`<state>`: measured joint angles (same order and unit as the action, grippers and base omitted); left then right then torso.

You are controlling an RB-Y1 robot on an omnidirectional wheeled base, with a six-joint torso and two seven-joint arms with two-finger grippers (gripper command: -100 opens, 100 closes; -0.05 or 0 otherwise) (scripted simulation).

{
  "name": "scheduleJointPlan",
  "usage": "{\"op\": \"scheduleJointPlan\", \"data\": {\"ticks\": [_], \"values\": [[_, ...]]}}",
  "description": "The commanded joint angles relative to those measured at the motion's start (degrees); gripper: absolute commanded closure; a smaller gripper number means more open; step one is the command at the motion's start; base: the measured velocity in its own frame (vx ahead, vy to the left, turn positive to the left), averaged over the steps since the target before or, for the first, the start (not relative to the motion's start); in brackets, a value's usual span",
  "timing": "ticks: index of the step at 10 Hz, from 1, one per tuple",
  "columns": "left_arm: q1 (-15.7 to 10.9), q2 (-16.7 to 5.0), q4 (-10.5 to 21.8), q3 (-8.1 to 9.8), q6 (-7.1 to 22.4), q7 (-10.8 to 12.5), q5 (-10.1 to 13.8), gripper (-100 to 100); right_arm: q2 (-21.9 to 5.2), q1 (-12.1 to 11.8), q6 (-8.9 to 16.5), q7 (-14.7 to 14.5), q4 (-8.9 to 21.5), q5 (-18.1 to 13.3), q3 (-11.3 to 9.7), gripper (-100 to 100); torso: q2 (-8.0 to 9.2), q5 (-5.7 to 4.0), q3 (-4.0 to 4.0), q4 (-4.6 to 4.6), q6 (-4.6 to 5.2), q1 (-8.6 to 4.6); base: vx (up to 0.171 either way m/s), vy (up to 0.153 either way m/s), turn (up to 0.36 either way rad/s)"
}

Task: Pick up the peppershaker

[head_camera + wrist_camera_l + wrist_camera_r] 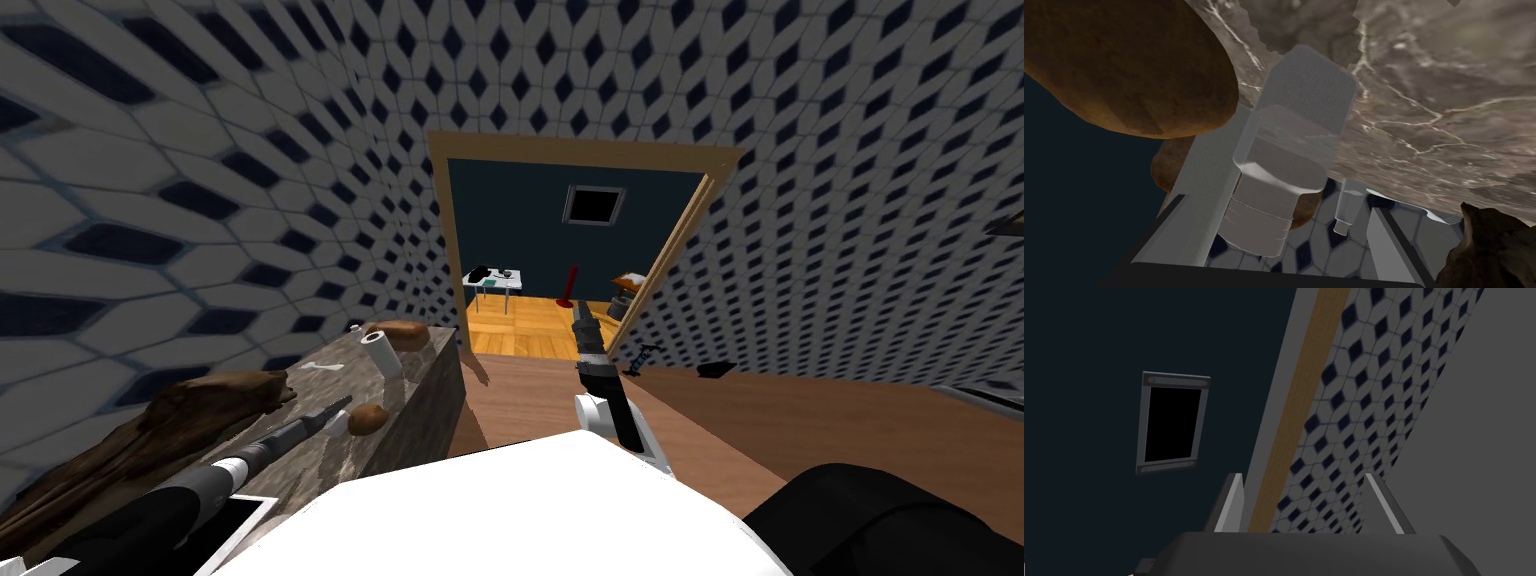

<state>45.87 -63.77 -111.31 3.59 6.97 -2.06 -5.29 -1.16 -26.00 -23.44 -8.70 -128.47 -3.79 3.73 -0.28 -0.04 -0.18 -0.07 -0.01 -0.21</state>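
The peppershaker [1289, 150], a clear grey bottle with a rounded cap, lies between the fingers of my left gripper [1276, 205], nearer one blade. That gripper is open, with its other blade apart from the bottle. In the head view, my left gripper [335, 410] reaches over the marbled counter [420, 375] and the shaker [336, 425] shows as a small white thing next to a brown potato [368, 418]. The potato [1124, 65] looms close beside the shaker. My right gripper [578, 312] is held out toward the doorway, and the right gripper [1306, 493] is open and holds nothing.
A paper towel roll [1216, 160] stands just behind the shaker, and a second small shaker [1346, 205] lies farther along. The paper towel roll [380, 352] and a brown loaf [400, 335] sit at the counter's far end. A dark gnarled piece of wood [180, 410] lies nearer. An open doorway [580, 250] is ahead.
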Motion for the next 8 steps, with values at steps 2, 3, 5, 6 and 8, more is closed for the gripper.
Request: {"op": "scheduleJointPlan", "data": {"ticks": [2,3,5,6,8], "values": [[0.94,0.08,3.30,1.00,-4.30,0.36,-1.23,-100,0.00,-0.02,0.00,0.00,0.00,0.00,0.01,0,-0.10,0.01,-0.04,-0.01,-0.06,0.01,0.108,-0.043,0.129],[0.94,0.08,3.30,1.00,-5.78,0.36,-1.23,-100,0.00,-0.01,0.00,0.00,0.00,0.00,0.00,0,-0.11,0.01,-0.06,-0.02,-0.02,0.00,0.047,-0.033,-0.004],[1.83,0.12,6.44,1.95,-9.47,0.73,-2.38,-100,0.00,-0.01,0.00,0.00,0.00,0.00,0.00,0,-0.05,0.00,-0.02,0.00,-0.05,-0.06,0.094,-0.071,0.126],[1.83,0.12,6.44,1.95,-10.70,0.73,-2.38,-100,0.00,0.00,0.00,0.00,0.00,0.00,0.00,0,-0.06,-0.02,-0.03,-0.01,-0.01,-0.08,0.046,-0.028,-0.008],[2.72,0.15,9.58,2.91,-14.09,1.10,-3.54,-100,0.00,-0.01,0.00,0.00,0.00,0.00,0.01,0,-0.05,0.01,-0.02,0.00,-0.06,0.00,0.103,-0.058,0.129]]}}
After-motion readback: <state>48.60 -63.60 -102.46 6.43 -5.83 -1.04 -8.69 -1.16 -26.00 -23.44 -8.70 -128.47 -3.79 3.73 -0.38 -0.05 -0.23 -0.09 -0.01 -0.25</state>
